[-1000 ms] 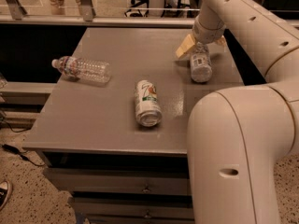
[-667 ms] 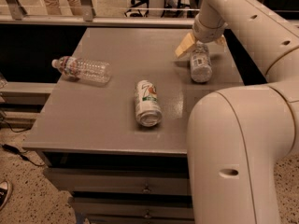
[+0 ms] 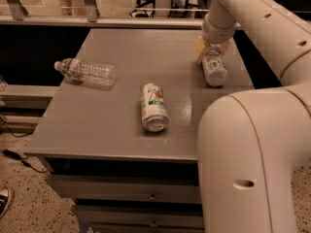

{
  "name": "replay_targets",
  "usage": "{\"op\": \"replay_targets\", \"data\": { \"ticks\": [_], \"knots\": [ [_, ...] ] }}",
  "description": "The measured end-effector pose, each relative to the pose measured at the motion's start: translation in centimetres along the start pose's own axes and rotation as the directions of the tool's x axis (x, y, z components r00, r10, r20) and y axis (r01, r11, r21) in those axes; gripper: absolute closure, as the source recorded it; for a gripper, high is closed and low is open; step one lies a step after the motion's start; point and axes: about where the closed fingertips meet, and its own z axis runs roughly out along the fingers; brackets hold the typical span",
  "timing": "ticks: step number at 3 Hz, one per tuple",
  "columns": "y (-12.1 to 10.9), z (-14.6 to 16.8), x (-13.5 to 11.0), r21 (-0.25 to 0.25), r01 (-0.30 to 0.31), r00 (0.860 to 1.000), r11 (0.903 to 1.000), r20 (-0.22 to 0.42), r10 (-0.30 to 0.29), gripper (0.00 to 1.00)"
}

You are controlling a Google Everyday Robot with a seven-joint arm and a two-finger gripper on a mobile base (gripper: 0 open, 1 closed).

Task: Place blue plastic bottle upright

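Note:
The blue plastic bottle (image 3: 214,70) lies on its side at the back right of the grey table (image 3: 112,125), its large white label facing up and its near end toward me. My gripper (image 3: 212,47) reaches down from the white arm over the bottle's far end. Its yellowish fingers (image 3: 200,46) sit against both sides of that end, closing on the bottle. The cap is hidden under the gripper.
A white-green drink can (image 3: 154,107) lies on its side mid-table. A clear ribbed bottle (image 3: 86,72) lies at the left. My large white arm link (image 3: 252,159) covers the table's right front. A rail runs behind the table, and drawers sit below it.
The left yellowish finger has moved in against the bottle's side. The bottle is still lying down in about the same spot.

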Motion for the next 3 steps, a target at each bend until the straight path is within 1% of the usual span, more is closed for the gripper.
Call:
{"op": "replay_targets", "data": {
  "ticks": [1,2,3],
  "knots": [
    [-0.3,-1.9,-0.5,-0.027,0.012,0.996,0.9996,0.093,-0.009,0.96],
    [-0.1,-6.4,-1.9,-0.110,0.128,0.933,0.9856,0.349,-0.082,1.00],
    [-0.1,-9.2,-2.2,-0.157,0.223,0.831,0.9621,0.547,-0.103,1.00]
  ]
}}
